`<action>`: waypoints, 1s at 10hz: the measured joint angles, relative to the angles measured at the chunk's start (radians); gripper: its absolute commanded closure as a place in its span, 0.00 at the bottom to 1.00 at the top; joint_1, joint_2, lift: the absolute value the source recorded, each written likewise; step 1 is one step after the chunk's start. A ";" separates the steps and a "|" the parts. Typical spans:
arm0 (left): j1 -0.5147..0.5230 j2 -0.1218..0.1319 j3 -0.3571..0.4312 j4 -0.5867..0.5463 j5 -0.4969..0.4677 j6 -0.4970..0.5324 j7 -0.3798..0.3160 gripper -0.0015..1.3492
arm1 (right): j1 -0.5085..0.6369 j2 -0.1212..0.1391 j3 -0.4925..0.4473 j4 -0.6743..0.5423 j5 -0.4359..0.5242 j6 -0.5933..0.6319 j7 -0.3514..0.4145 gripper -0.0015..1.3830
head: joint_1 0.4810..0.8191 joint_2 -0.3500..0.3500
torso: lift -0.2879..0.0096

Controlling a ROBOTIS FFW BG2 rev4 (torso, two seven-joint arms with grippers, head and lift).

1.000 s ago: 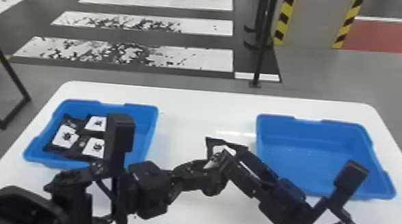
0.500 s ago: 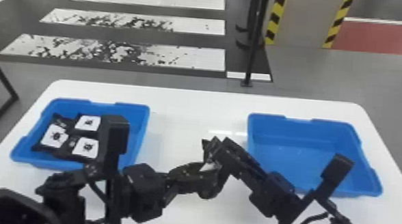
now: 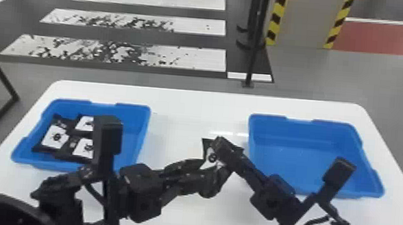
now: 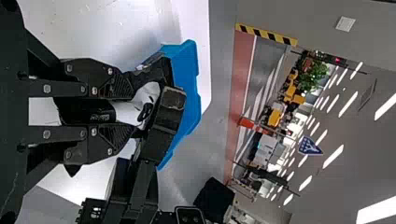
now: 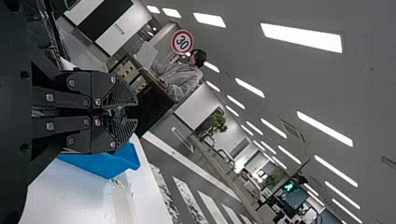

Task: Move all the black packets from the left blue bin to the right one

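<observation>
In the head view, my left gripper (image 3: 202, 177) is raised over the middle of the table, around the lower end of a black packet (image 3: 210, 156) with a white label. My right gripper (image 3: 221, 144) lies across that packet's upper part. In the left wrist view, my left gripper (image 4: 126, 112) is starting to open around the packet (image 4: 88, 111), which fills the space between its fingers. The right wrist view has my right gripper (image 5: 126, 112) with fingers nearly together; its hold on the packet is partly hidden. Three black packets (image 3: 56, 138) lie in the left blue bin (image 3: 132, 115).
The right blue bin (image 3: 296, 162) stands to the right of both grippers, close to my right arm. My left arm partly overlaps the left bin's front right portion. Both bins rest on the white table (image 3: 198, 103); a thin black post (image 3: 254, 56) stands behind it.
My right gripper has closed on the packet's upper part, covering more of its label. The left gripper stays around the packet. The head view has shifted, putting both bins farther left.
</observation>
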 measured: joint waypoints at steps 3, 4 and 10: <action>0.021 -0.004 0.024 0.001 0.011 0.005 0.001 0.12 | -0.053 0.002 -0.087 0.049 0.014 -0.012 -0.008 0.92 | 0.63 0.50 | 0.50; 0.031 -0.007 0.033 0.001 0.013 0.002 0.001 0.12 | -0.082 0.000 -0.133 0.082 0.035 -0.015 -0.014 0.92 | 0.63 0.45 | 0.50; 0.089 -0.027 0.152 0.001 0.018 -0.018 0.001 0.12 | -0.328 -0.033 -0.327 0.423 0.360 -0.019 -0.067 0.26 | 0.63 0.24 | 0.50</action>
